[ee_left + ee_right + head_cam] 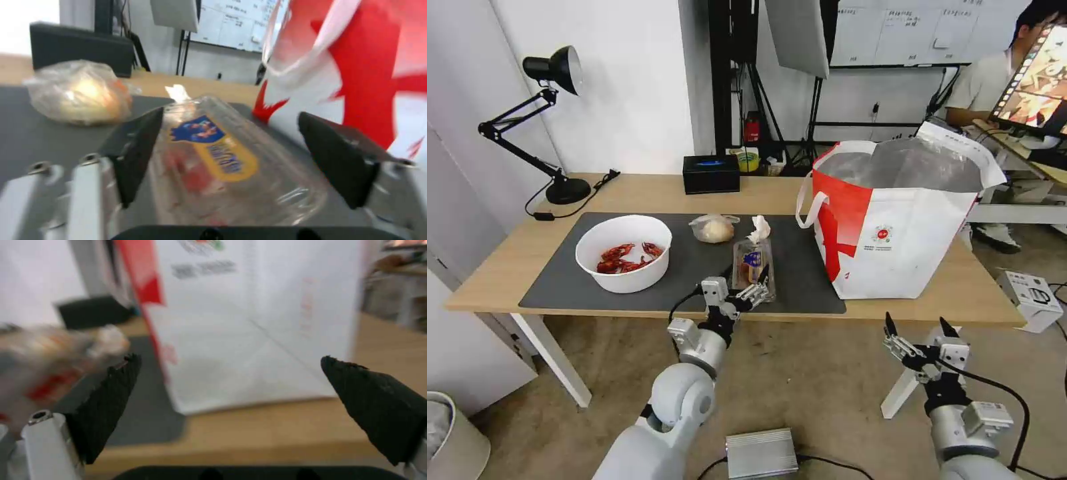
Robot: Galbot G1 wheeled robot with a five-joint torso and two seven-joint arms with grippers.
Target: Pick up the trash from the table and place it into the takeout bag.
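The left gripper (758,285), jaws apart, straddled the clamshell tray (752,261), whose long axis ran straight ahead of it, apparently untouched; the right gripper (920,328) was moving, open, farther off.

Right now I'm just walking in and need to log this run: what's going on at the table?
The robot is clearing trash into the takeout bag. Its left end effector is open at the table's near edge, fingers either side of the clear clamshell tray on the mat, not yet closed on it. The right end effector is open just short of the table edge, above its height, facing the bag. The bowl of crayfish shells, bagged lump and tissue sit on the mat.
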